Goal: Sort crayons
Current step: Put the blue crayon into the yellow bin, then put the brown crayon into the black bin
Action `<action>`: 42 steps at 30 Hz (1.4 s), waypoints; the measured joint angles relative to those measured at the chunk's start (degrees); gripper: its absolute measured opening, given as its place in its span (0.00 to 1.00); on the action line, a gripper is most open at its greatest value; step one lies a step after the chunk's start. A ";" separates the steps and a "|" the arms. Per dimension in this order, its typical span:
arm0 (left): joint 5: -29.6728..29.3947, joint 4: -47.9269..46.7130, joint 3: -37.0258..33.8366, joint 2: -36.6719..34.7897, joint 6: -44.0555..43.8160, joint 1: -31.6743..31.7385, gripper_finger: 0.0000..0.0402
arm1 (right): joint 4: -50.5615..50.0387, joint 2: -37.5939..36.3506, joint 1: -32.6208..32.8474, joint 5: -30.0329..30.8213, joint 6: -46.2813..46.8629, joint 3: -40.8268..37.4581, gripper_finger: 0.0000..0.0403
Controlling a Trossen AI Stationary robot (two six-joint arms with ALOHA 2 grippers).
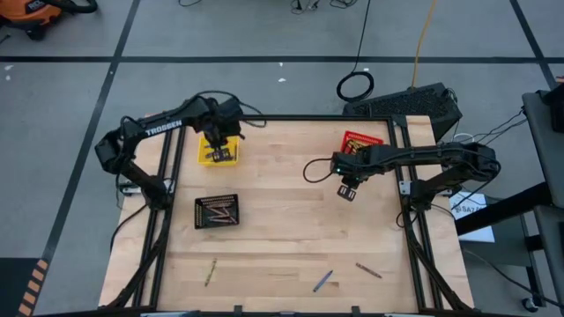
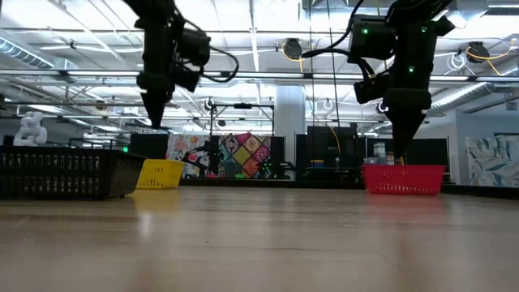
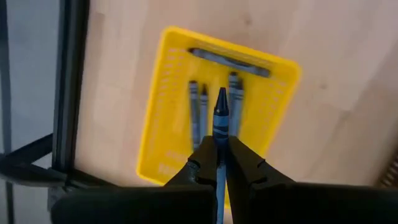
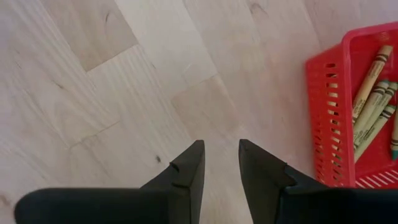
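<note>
L gripper hangs over the yellow basket near the table's far-left edge, fingers pinched on a blue crayon, tip pointing down at the blue crayons already in the basket. R gripper is above bare wood just beside the red basket, fingers parted w/ nothing between; green & tan crayons lie inside that basket. Black basket w/ brownish crayons sits mid-left. Centre of the table is open. Near the front edge, well apart: a green crayon, a blue-purple crayon, a brown crayon.
</note>
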 joint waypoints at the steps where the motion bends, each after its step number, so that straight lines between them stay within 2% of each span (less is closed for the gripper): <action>1: 0.48 1.23 -0.62 -0.01 0.87 1.26 0.01 | 0.00 0.00 0.00 0.00 0.02 0.00 0.21; 4: 0.75 4.14 -2.40 -0.08 3.18 3.89 0.01 | -0.59 0.00 0.00 0.00 0.34 0.00 0.21; 10: 0.97 4.12 -3.37 -0.05 3.98 6.63 0.01 | -2.04 0.00 0.00 0.11 0.39 0.00 0.21; 14: 3.52 4.40 -3.38 -0.01 3.85 6.89 0.01 | -1.98 0.00 0.02 3.14 0.41 -0.02 0.21; 21: 4.81 10.11 -6.98 1.76 4.28 6.88 0.04 | -2.02 0.00 0.02 6.97 3.27 -0.02 0.21; 29: 4.95 9.49 -9.49 4.22 5.55 6.88 0.16 | -3.26 0.00 0.04 7.00 6.21 -0.02 0.21; 35: 4.63 9.61 -9.61 4.22 5.18 6.80 0.19 | -2.61 -0.01 0.07 6.98 6.49 -0.02 0.21; 38: 4.13 10.06 -9.61 4.22 3.23 5.89 0.19 | -1.36 0.00 0.07 6.93 5.84 -0.02 0.21; 42: 3.85 9.18 -9.63 3.58 2.17 3.14 0.19 | 1.48 0.00 0.07 6.91 0.21 -0.02 0.21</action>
